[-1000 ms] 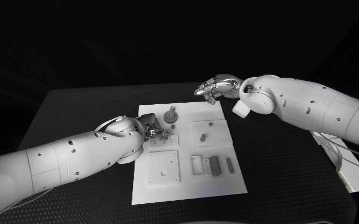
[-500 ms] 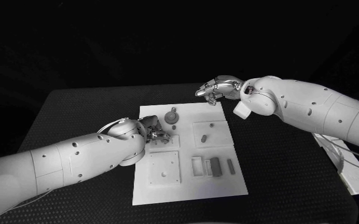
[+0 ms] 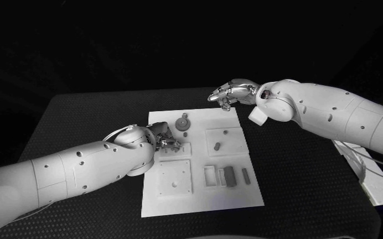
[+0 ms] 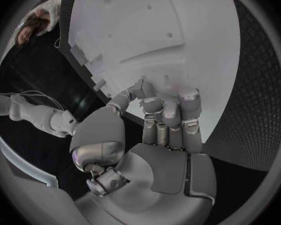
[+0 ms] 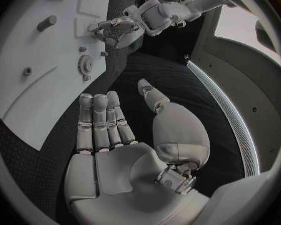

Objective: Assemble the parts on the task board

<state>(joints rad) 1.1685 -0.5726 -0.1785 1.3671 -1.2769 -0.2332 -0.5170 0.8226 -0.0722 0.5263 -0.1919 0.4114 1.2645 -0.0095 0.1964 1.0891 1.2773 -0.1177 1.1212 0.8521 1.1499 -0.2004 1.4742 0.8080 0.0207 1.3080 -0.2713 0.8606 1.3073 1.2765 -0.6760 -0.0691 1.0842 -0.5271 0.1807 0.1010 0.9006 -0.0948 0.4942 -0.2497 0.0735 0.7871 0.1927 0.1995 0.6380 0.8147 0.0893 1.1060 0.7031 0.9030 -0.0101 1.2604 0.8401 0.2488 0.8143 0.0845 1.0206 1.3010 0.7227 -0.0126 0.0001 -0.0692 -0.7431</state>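
Left hand (image 3: 165,141) at the board's (image 3: 200,195) left edge, fingers curled down onto the white surface; whether they grip a part cannot be told. Grey gear (image 3: 182,123) and pegs (image 3: 229,176) lie on the board, mid-table. Right hand (image 3: 231,93) hovers above the board's far right corner, fingers straight, holding nothing.

Head camera: above, looking down on my flat white rectangular task board (image 3: 203,161) from well back. Left wrist camera: close behind my silver left hand (image 4: 159,130), facing the board. Right wrist camera: close behind my silver right hand (image 5: 122,135). All share the board.
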